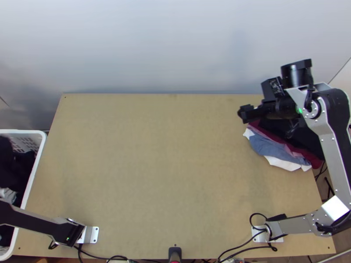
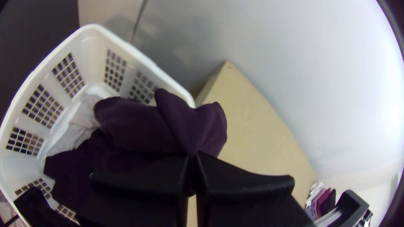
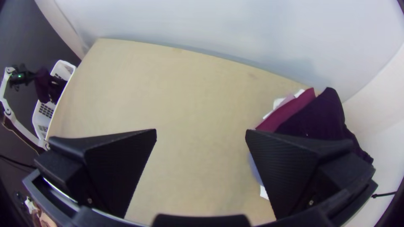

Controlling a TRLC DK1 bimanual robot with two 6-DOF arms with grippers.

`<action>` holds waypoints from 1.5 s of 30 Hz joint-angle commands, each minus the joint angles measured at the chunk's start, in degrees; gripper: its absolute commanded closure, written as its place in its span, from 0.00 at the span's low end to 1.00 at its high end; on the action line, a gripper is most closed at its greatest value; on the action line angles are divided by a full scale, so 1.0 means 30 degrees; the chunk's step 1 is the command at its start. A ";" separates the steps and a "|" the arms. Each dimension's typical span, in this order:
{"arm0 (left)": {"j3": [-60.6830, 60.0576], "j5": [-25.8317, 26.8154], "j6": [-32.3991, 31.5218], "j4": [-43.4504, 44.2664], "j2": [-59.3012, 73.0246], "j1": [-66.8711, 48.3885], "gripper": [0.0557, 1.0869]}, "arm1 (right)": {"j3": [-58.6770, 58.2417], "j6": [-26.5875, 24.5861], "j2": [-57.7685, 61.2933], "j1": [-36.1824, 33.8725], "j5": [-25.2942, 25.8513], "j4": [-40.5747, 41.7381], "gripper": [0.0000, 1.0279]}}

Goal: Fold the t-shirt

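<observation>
My right gripper (image 1: 246, 113) is at the table's far right, above the edge of the pile of clothes; in the right wrist view the right gripper (image 3: 201, 131) stands open with nothing between its fingers. In the left wrist view my left gripper (image 2: 192, 156) is shut on a bunched dark purple cloth (image 2: 139, 126), over the white basket (image 2: 94, 35). The right wrist view shows that cloth (image 3: 43, 86) hanging from the gripper beside the basket's far end. Whether it is a t-shirt I cannot tell.
A pile of clothes (image 1: 281, 149), white, blue, maroon and black, lies at the table's right edge, partly under the right arm. More clothes, dark and pale (image 2: 80, 124), lie in the basket left of the table (image 1: 166, 175). Cables run along the near edge.
</observation>
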 commanded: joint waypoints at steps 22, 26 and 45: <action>-0.5013 -0.2855 -1.1524 0.5311 -0.9007 -3.2674 0.96 | -1.1196 0.0207 -0.9334 -0.6368 -0.0154 -0.0012 0.04; -0.5335 -0.2855 -1.1992 0.5692 -0.8333 -3.7508 0.91 | -1.2807 0.0178 -1.0887 -0.7071 -0.0183 -0.0012 0.04; -0.9993 -0.4174 -0.7276 0.3758 -0.7981 -3.0974 0.05 | -1.6264 -0.0057 -1.1795 -0.5489 -0.1267 0.0310 0.04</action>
